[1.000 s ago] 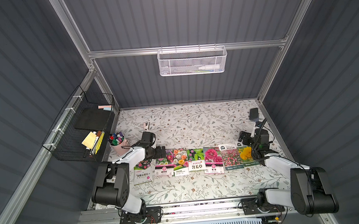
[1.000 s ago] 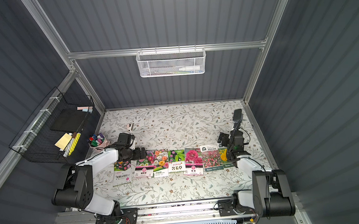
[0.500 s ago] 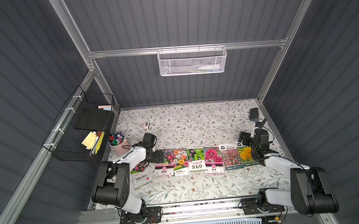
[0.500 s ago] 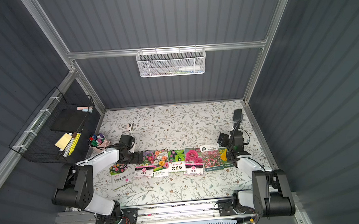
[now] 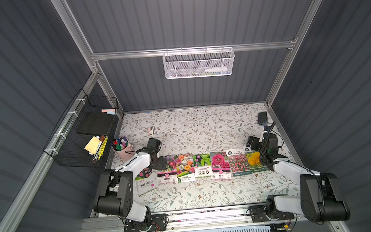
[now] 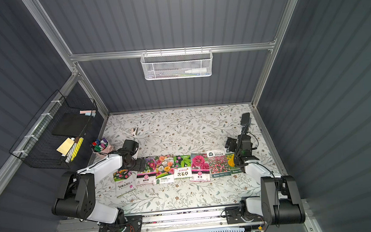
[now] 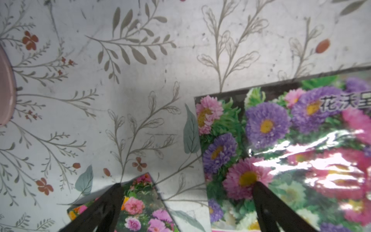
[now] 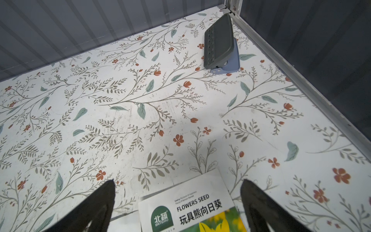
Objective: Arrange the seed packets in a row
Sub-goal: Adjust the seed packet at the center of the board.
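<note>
Seed packets (image 5: 202,167) lie flat in a row on the table (image 5: 203,128), long axes front-to-back, labels toward the robot; leftmost packet (image 5: 145,183) skewed, out of line. Probably light, thin, glossy-slick, floppy; pinch a short edge or slide it. Left gripper (image 7: 186,183) and right gripper (image 8: 177,181) both spread wide, empty.

Glossy crinkled-film seed packets (image 5: 202,167) lie on matt printed tabletop (image 5: 203,128), beneath metal-mesh basket (image 5: 199,63)
</note>
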Robot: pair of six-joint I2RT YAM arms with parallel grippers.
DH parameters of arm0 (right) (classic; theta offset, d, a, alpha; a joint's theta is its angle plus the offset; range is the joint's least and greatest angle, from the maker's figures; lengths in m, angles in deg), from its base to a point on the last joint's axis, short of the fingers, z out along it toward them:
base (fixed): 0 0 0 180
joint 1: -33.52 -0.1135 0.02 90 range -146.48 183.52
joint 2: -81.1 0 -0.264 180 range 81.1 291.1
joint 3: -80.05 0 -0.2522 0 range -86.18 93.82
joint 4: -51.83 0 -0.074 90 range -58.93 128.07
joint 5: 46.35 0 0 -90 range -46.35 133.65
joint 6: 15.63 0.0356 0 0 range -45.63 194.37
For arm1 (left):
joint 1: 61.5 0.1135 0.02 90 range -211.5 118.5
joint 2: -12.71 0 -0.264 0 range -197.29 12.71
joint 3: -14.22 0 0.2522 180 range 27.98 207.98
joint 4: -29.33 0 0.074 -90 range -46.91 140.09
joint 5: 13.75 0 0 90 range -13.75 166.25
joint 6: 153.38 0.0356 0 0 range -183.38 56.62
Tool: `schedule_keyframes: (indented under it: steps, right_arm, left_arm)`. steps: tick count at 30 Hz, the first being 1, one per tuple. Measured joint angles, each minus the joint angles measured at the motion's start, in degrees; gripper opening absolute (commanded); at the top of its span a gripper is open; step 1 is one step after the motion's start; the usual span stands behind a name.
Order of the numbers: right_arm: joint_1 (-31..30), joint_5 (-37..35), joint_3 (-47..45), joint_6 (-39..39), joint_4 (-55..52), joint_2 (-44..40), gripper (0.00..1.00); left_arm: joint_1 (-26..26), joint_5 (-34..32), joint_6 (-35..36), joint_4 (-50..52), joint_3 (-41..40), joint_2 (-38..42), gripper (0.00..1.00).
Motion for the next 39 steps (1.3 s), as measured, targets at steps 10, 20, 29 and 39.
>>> schedule_keyframes:
  steps: [10,20,29,39]
  right_arm:
    - [0.00,-0.39,0.04,0.42,-1.03,0.00,0.99]
    - [0.00,-0.44,0.04,0.42,-1.44,-0.04,0.99]
    - [0.00,-0.39,0.13,1.11,-1.40,0.00,0.99]
    - [0.00,-0.44,0.13,1.44,-1.40,-0.52,0.99]
  left_arm:
    - [0.87,1.25,0.20,5.31,-0.17,4.02,1.00]
    - [2.45,-1.05,-0.74,7.78,5.62,1.09,0.99]
    - [4.92,-2.43,-6.49,10.14,-1.22,7.69,0.99]
    - [6.34,2.84,-15.87,-0.81,-8.70,8.76,0.99]
